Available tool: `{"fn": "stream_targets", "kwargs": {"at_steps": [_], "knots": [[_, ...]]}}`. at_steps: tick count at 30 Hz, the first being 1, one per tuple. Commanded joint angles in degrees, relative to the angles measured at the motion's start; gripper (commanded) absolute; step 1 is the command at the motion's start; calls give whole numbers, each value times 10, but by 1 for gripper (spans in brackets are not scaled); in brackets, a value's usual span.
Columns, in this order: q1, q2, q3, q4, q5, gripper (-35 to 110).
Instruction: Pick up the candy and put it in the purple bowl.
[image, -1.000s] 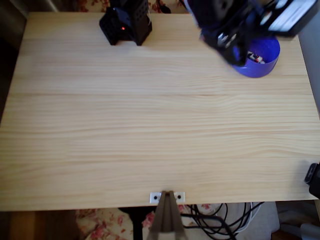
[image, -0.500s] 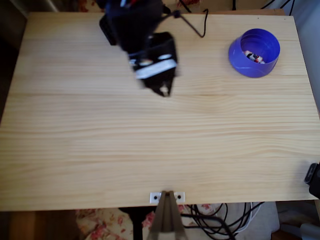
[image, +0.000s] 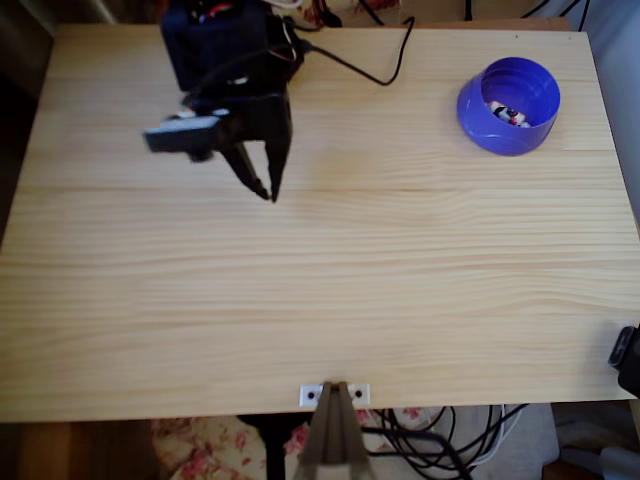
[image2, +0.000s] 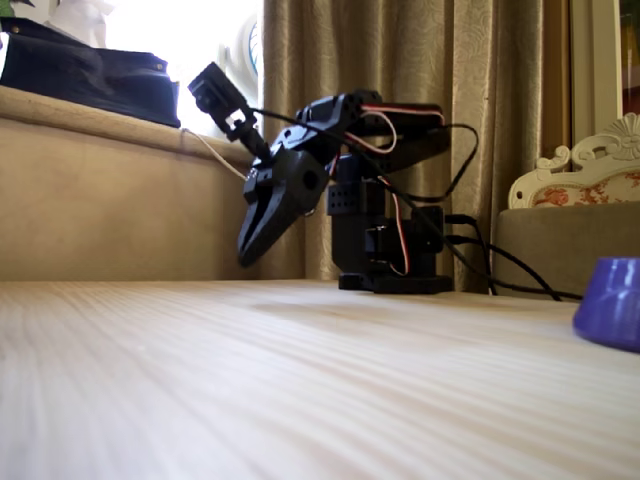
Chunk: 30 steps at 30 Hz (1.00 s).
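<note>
Claw (image: 266, 190): black, tucked close to its own base, tips pointing down at bare wood without touching it; from the low fixed view it (image2: 250, 250) hangs clear above the surface. The two fingers are shut, their tips meeting, and nothing is pinched there.

Table (image: 320, 300): pale pine planks, bare under the claw and across the front half. I'd read the folded pose over open wood as a rest posture, since nothing lies within its reach.

Arm base (image2: 385, 255): squat black block at the back edge, servo wires looping off behind it toward the curtain (image2: 400, 60). A small camera sticks out sideways from the wrist.

Purple bowl (image: 508, 105): sits in the far right corner in the overhead view, well apart from the claw; in the low fixed view just its rim and wall (image2: 610, 300) poke in at the right edge.

Candy (image: 508, 114): lies inside the bowl, on the floor of it, white wrapper with dark and red marks just readable. It touches nothing but the bowl.

Task standing: judging by where the sweet lies, the job looks finished; the claw being empty and far from the bowl fits that.

Risk: little that I can see, as nothing stands near the arm.
</note>
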Motion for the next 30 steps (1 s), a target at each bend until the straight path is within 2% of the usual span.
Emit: {"fn": "stream_targets", "kwargs": {"at_steps": [1, 14, 30], "knots": [[30, 186, 18, 113, 9, 0], [36, 187, 15, 125, -33, 0], [36, 187, 15, 125, -33, 0]]}}
